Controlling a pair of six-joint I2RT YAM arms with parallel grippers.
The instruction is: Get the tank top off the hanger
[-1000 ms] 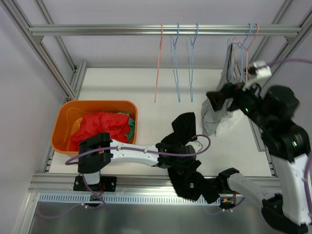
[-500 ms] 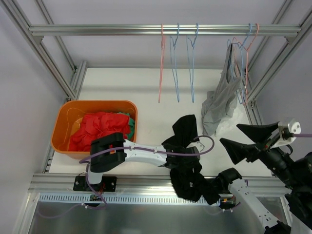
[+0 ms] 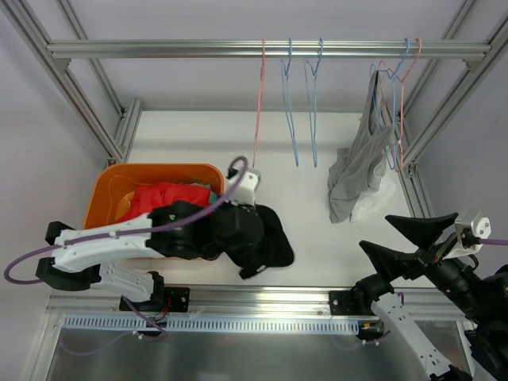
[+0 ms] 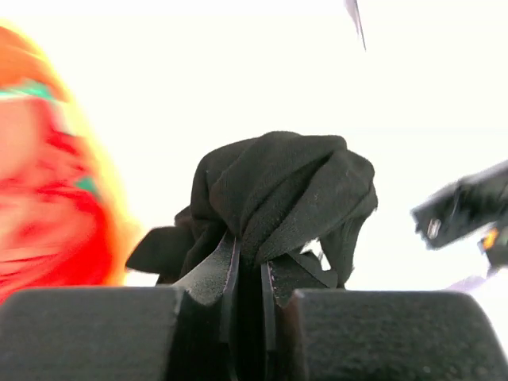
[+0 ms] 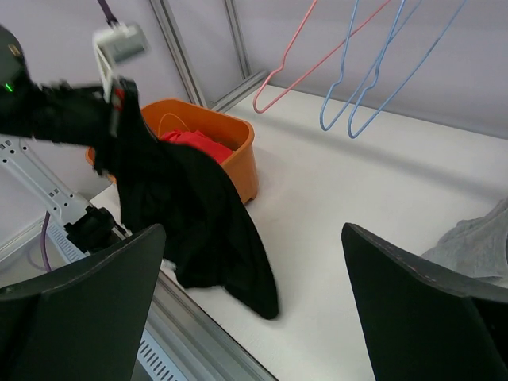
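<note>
The left claw (image 4: pixel 248 255) is nearly closed, pinching a bunched fold of the black top (image 4: pixel 278 186) between its fingers. From above, that claw is hidden under its own wrist and the cloth. The black top (image 3: pixel 263 242) hangs from the grip just right of the orange bin (image 3: pixel 103 184), and its lower end trails onto the desk (image 3: pixel 317 210) close to the near edge. Red clothes (image 3: pixel 163 202) fill the bin, with a bit of green among them. In the left wrist view the bin is only a blur at the left, and a dark blurred shape at the right is too unclear to name. The right claw (image 3: pixel 374 232) is spread wide and holds nothing, raised at the near right. At the far right a grey top (image 3: pixel 357 175) hangs from a hanger (image 3: pixel 389 87) on the rail (image 3: pixel 198 49), its hem bunched on the desk; the right wrist view cuts it off at the frame edge. A pink hanger (image 3: pixel 259 103) and two blue hangers (image 3: pixel 300 103) hang bare further left.
</note>
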